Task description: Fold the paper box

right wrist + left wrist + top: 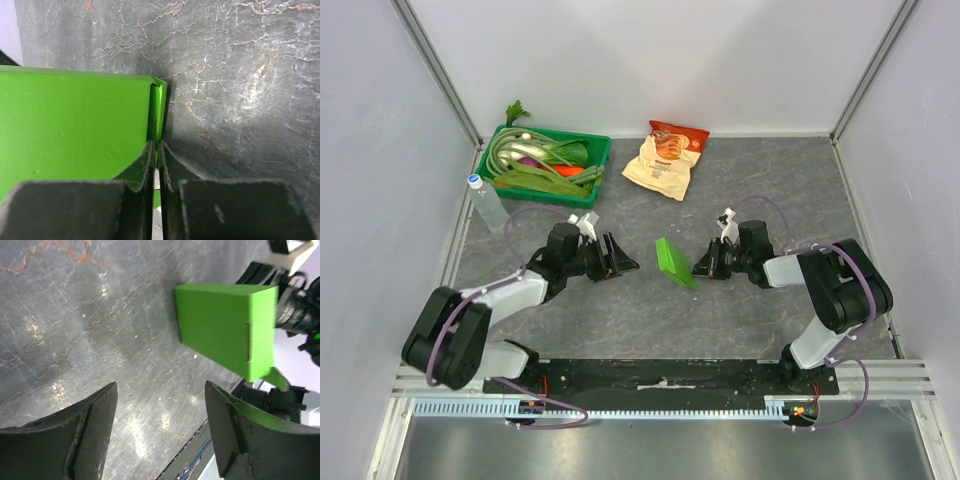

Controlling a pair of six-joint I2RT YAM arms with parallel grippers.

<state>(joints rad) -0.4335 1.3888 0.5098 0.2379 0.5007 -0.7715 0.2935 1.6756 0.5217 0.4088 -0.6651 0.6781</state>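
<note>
Right claw (156, 150) pinching paper box (75, 125) flap, left claw (160, 405) wide, tray (604, 152) holding vegetables (535, 160).

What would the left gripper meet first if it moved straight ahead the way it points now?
Probably the paper box, pinched by the right gripper; nothing else shows in the way, though the box sits slightly aside.

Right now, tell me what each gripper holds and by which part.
The right gripper pinches the paper box by a thin edge flap. The left gripper stands open, apart from the box, holding nothing.
</note>
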